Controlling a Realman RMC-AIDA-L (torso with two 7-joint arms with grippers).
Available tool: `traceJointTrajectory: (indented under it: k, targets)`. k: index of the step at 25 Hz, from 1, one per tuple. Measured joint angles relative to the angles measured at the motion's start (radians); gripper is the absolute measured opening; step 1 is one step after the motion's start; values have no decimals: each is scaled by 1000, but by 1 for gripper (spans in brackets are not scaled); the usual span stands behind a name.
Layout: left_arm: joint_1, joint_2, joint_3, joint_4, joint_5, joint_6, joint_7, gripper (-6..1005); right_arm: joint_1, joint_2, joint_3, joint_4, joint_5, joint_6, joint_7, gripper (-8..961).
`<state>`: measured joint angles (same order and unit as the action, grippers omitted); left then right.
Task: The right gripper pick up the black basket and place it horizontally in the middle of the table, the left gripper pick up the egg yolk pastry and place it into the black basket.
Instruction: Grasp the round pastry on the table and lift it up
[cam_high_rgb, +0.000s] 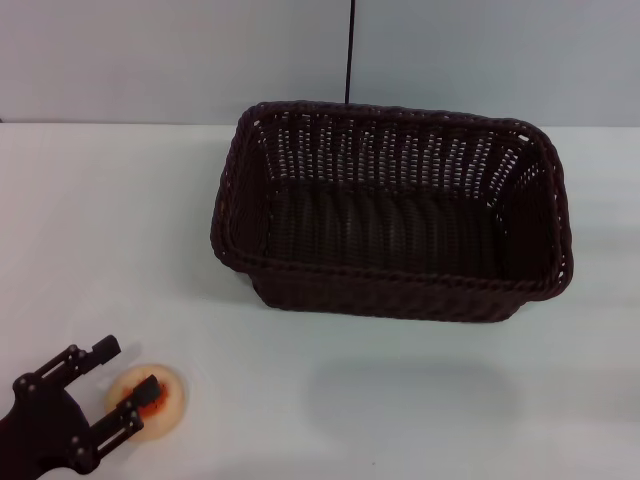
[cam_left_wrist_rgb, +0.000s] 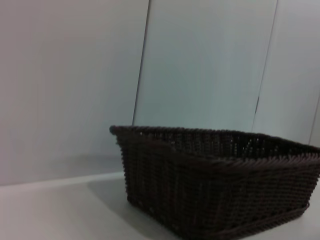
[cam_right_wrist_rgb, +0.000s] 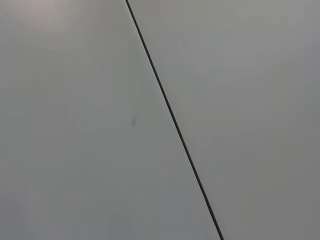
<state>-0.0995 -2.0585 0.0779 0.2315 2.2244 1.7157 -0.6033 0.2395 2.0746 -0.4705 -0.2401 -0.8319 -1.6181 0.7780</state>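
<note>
The black basket (cam_high_rgb: 390, 220) stands upright and empty in the middle of the white table (cam_high_rgb: 330, 400), long side across. It also shows in the left wrist view (cam_left_wrist_rgb: 215, 180). The egg yolk pastry (cam_high_rgb: 150, 400) lies on the table at the near left, cream with an orange-red centre. My left gripper (cam_high_rgb: 125, 375) is open just above it, one finger (cam_high_rgb: 75, 362) off to its left and the other finger (cam_high_rgb: 128, 410) lying across its top. The right gripper is out of view.
A grey wall (cam_high_rgb: 150, 60) with a dark vertical seam (cam_high_rgb: 350, 50) stands behind the table. The right wrist view shows only a grey panel with a dark seam (cam_right_wrist_rgb: 172, 120).
</note>
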Motion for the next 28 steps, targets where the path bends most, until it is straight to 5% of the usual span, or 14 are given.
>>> traceJointTrajectory:
  k: [15,28]
  targets:
    - [13,0,30,-7,12,-59,2,506,26,-2,-6,-3,1,-1,1,500]
    - [-1,0,46,-7,12,-57,1,211,26,-2,-9,1,-4,-2,3,500]
